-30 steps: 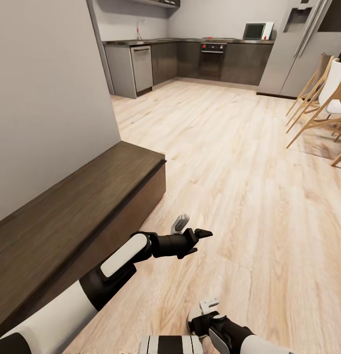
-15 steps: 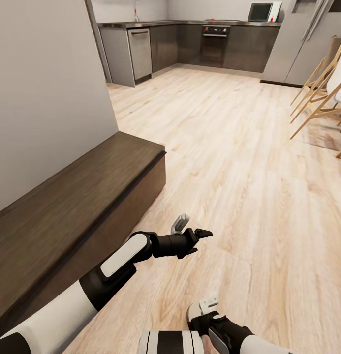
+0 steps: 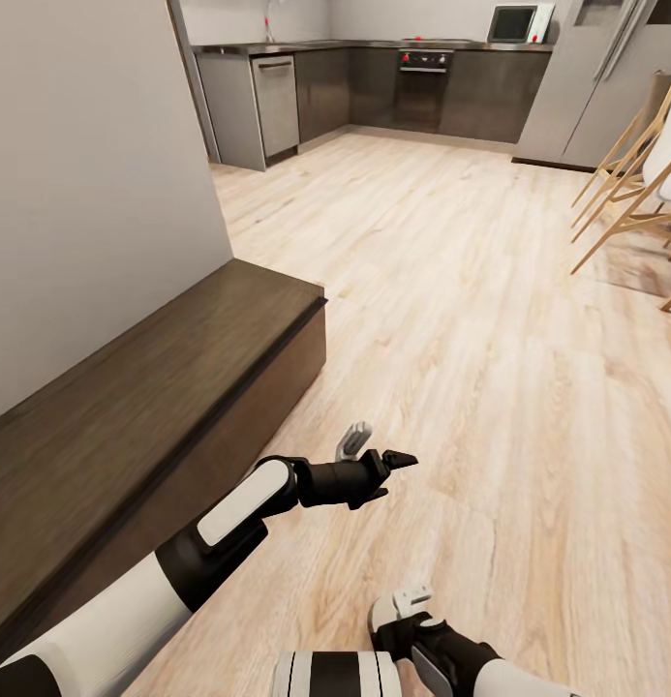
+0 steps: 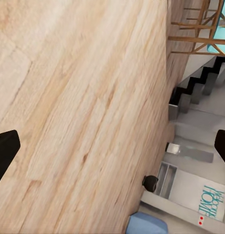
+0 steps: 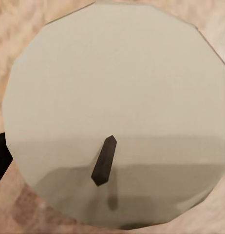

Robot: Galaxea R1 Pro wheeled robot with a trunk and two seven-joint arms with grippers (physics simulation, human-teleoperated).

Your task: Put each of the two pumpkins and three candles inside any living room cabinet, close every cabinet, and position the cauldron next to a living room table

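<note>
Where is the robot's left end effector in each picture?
Head view: left end effector, low centre, open above the floor.
Left wrist view: its dark fingertips at opposite edges.
Right wrist view: looks onto a candle top.
Shared landmark: the light plank floor.

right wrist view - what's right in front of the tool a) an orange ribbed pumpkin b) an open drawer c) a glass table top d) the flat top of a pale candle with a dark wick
d: the right wrist view looks straight onto a round cream candle top with a short dark wick near its middle.
</note>
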